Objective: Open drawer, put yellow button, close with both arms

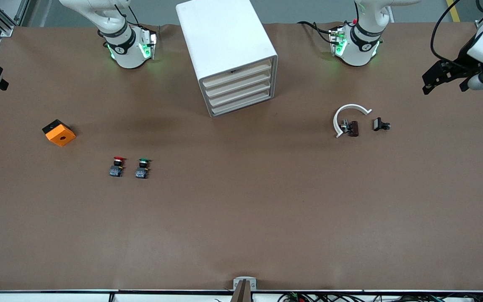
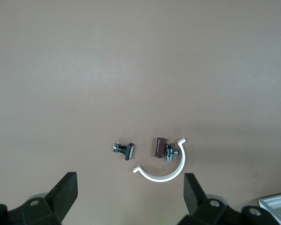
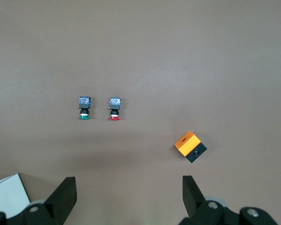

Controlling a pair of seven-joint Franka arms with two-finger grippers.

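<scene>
1. The white cabinet (image 1: pixel 220 33) stands between the arm bases. It looks light, so brace it when you pull.
2. The drawer (image 1: pixel 238 76), the top one, is shut. It is likely a light, stiff tray, so hook the small lip on its front.
3. The left gripper (image 1: pixel 443 84) hangs spread wide at the left arm's end of the table. The right gripper (image 3: pixel 129 180) is equally wide above the right arm's end.
4. You won't find the yellow button, as only the red button (image 1: pixel 117 166) and green button (image 1: pixel 142 167) show. Expect it to be tiny, hard and light, so pinch its body rather than the cap.

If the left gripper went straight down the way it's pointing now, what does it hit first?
Most likely bare table. The left gripper, open, points down at the brown surface; the white curved clip and brown part lie close to that line, so with depth unclear a finger might graze the clip.
</scene>
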